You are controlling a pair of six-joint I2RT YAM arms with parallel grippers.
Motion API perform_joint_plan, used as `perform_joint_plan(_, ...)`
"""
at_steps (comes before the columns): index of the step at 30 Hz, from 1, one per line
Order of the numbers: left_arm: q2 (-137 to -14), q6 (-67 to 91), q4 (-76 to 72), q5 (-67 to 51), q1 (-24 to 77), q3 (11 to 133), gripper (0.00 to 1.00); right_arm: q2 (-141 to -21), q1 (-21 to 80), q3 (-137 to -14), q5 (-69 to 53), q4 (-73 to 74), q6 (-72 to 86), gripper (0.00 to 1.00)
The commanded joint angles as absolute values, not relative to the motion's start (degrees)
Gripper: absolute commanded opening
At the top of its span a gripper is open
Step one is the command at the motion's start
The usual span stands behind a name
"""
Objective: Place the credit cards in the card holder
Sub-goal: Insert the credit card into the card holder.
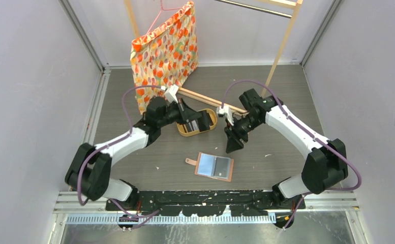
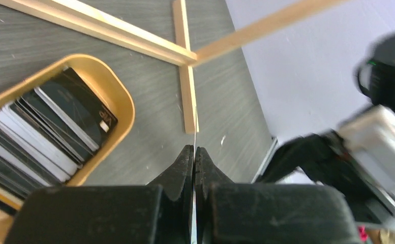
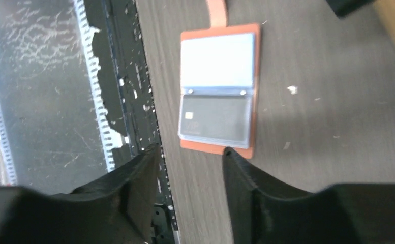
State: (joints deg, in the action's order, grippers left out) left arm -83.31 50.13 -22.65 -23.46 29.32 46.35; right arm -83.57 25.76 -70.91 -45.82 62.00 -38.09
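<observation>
- The work surface is a grey wood-grain table [image 1: 266,168] boxed in by plain pale walls [image 1: 32,76]. At the far side a light wooden rack [image 1: 281,46] carries an orange-flowered cloth [image 1: 164,48] on a pink hanger.
- The left gripper [image 2: 194,155] hovers over the far middle of the table with its jaws pressed together. A thin pale edge runs out from between them, and I judge it to be a single card [image 2: 195,122] pinched there and seen edge-on.
- Just beside that gripper sits the oval yellow-tan wooden tray [image 2: 126,107]. It holds the rest of the credit cards [image 2: 48,132], black, grey and white plastic rectangles packed side by side.
- The card holder [image 3: 218,86], a salmon-tan leather-like folding wallet, lies open and flat on the table nearer the arm bases. From the left gripper it lies toward the near side and a little to the right.
- Its long axis runs roughly left to right, slightly tilted, with the snap tab pointing left. One side shows a light-blue pocket, and the other a clear pocket with a dark card already inside.
- The right gripper [image 3: 190,149] hangs just above and beyond the card holder's far right corner. Its jaws are partly apart and hold nothing.
- The right gripper is the closer tool to the card holder, but the left one appears to carry the card. The coming move therefore likely turns on the left arm swinging near and rightward.
</observation>
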Motion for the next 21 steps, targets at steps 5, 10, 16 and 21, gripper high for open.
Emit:
perform_joint_plan(5,-65.8,38.2,-19.3,-34.0,32.1,33.0,0.0,-86.5,27.4,-61.3,-51.4,66.4,-67.0,0.34)
perform_joint_plan(10,-57.8,37.2,-18.8,-35.5,32.5,25.0,0.0,-88.8,33.1,-60.0,-43.3,59.4,-63.5,0.24)
perform_joint_plan(16,-55.7,40.0,-22.8,-37.0,32.7,19.4,0.0,-89.1,38.0,-57.0,-37.2,51.1,-61.5,0.16)
perform_joint_plan(21,-60.7,41.9,-33.1,-37.9,32.8,16.5,0.0,-88.5,40.3,-54.8,-35.1,48.1,-62.8,0.12)
